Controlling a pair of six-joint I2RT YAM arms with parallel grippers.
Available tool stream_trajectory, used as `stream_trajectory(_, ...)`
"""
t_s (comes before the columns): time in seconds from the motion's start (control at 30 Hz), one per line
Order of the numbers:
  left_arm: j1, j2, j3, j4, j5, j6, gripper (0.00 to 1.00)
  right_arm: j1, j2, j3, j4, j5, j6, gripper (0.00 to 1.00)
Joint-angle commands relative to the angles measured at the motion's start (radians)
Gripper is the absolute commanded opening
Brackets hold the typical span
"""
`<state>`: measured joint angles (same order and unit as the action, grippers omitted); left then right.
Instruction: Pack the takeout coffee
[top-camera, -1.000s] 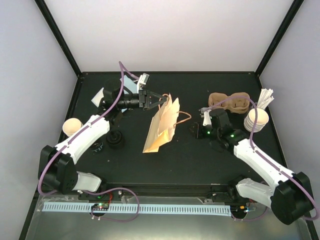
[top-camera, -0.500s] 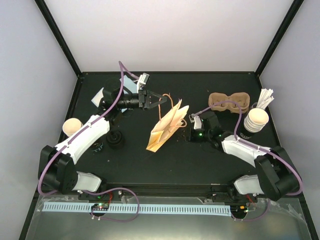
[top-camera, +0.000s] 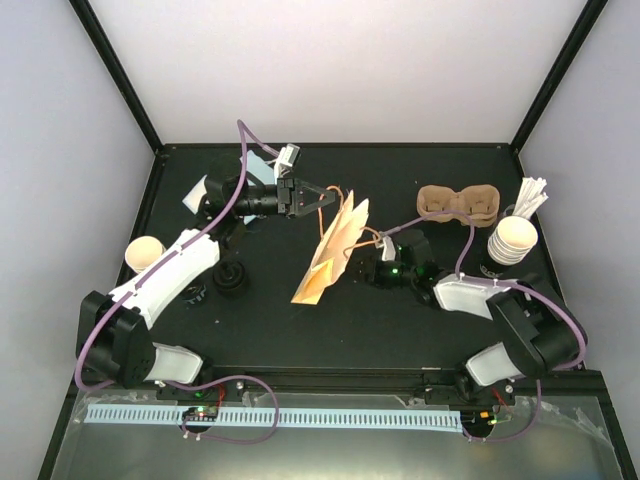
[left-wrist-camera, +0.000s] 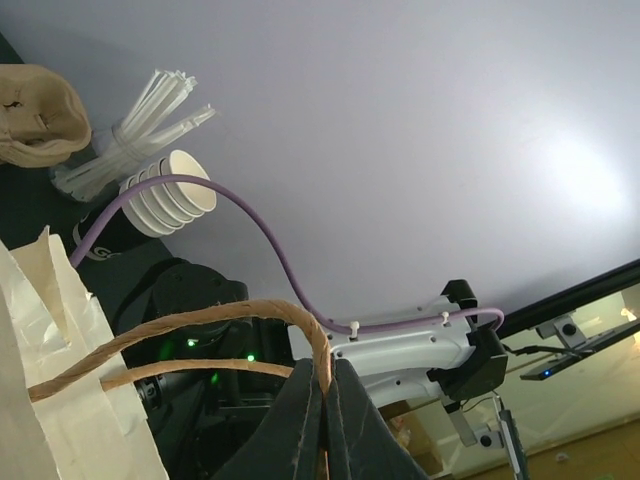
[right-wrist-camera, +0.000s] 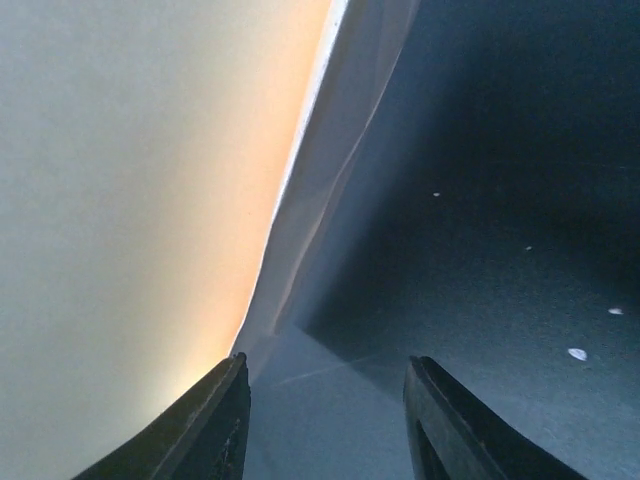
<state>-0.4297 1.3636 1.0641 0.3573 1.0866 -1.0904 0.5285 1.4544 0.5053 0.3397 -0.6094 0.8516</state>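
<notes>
Takeout coffee (top-camera: 143, 252) | well behind left gripper (top-camera: 318, 197), outboard of its forearm | likely light, thin-walled, crushable; grasp gently mid-wall | left gripper pinching bag handle (left-wrist-camera: 200, 325) | right gripper (right-wrist-camera: 325, 400) half-spread, empty, at paper bag (top-camera: 330, 250) edge

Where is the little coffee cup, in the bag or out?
Out. The coffee cup sits by the left arm, apart from the paper bag.
</notes>
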Motion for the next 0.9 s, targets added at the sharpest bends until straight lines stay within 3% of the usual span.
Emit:
stream_trajectory(0.0, -0.008, -0.005, 0.046, 0.044, 0.020, -0.010, 0.02, 0.024, 0.037, 0.010, 0.134, -0.024, 0.071, 0.46)
stream_trajectory(0.3, -0.026, 0.000, 0.051, 0.051, 0.003, -0.009, 0.01, 0.059, 0.110, 0.025, 0.236, -0.049, 0.133, 0.44)
stream_trajectory(0.57, -0.029, 0.001, 0.064, 0.050, 0.002, -0.008, 0.02, 0.062, 0.123, 0.015, 0.241, -0.049, 0.144, 0.21)
stream_trajectory(0.87, -0.029, -0.002, 0.074, 0.044, 0.003, -0.004, 0.02, 0.061, 0.089, -0.015, 0.222, -0.045, 0.129, 0.30)
